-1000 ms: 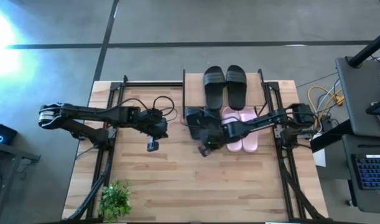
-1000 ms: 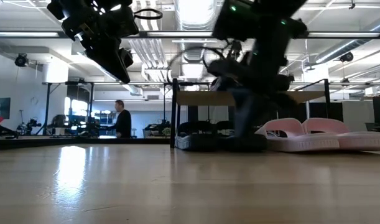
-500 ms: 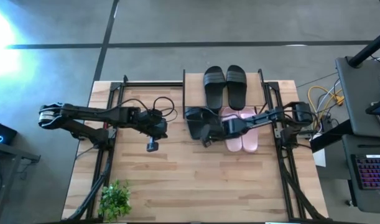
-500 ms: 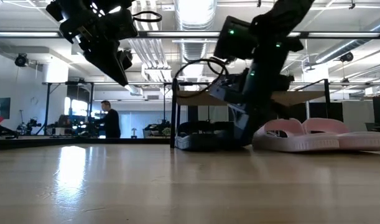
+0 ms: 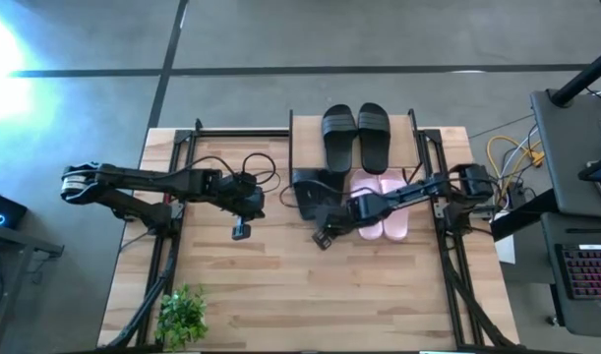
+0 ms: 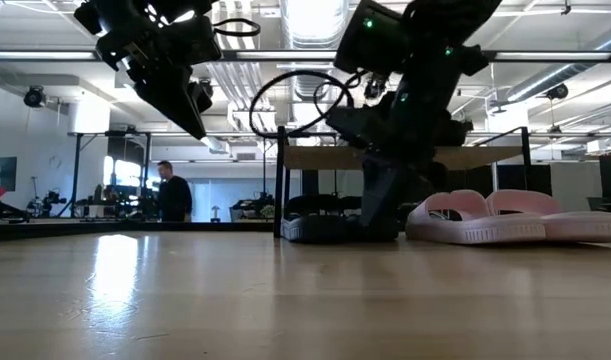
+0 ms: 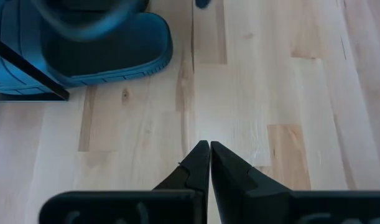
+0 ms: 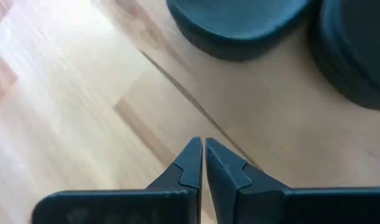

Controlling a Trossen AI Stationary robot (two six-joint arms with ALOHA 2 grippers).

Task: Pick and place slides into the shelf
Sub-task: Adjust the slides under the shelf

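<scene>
We saw the right gripper (image 5: 323, 239) clenched and empty at frame centre, just below the black slides (image 5: 313, 189) under the shelf (image 5: 292, 147) — pink slides (image 5: 384, 208) beside it. The left gripper (image 5: 240, 232) hung clenched too, centre-left.

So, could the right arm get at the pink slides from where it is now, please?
Probably yes. The right hand hangs shut just in front of the shelf, with the pink slides lying on the table right beside its arm. Nothing covers them, though it must open first.
</scene>
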